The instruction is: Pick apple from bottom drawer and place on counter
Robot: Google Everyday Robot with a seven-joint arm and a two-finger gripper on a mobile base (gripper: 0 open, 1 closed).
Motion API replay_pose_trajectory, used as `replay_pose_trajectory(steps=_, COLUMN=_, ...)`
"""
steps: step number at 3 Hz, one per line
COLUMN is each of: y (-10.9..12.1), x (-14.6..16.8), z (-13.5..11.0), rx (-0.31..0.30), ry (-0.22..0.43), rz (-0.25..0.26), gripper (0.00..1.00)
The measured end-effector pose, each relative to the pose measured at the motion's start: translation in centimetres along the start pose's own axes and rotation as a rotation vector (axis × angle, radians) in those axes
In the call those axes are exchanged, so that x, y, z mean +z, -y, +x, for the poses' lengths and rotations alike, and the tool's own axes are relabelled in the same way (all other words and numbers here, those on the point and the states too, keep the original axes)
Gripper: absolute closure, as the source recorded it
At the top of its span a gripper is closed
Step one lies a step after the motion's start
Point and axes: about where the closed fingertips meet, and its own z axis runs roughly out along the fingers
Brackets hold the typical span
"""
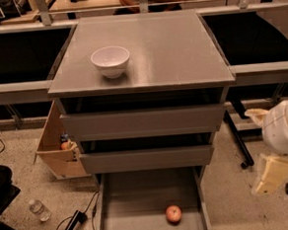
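Red small round apple (173, 214) is seen in the wide grey bottom drawer (135, 206), near its right wall. The cream gripper (271, 173) is held well apart at the right, and its state cannot be told. An approach from straight above is advised.

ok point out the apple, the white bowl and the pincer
apple (173, 213): camera view, middle of its red skin
white bowl (111, 64): camera view, front of its outer wall
pincer (270, 175): camera view, its pale lower end, low at the right edge of the view
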Motion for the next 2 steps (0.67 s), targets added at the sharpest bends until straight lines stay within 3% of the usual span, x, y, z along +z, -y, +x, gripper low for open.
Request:
replay_pose_trajectory(steps=1, y=1.3, x=7.6, z=3.3, rx=0.005, ry=0.008, rz=0.055, gripper=0.00)
replay_pose_trajectory(steps=2, y=2.9, x=13.0, z=5.6, rx=0.049, ry=0.033, rz=0.064, gripper=0.00)
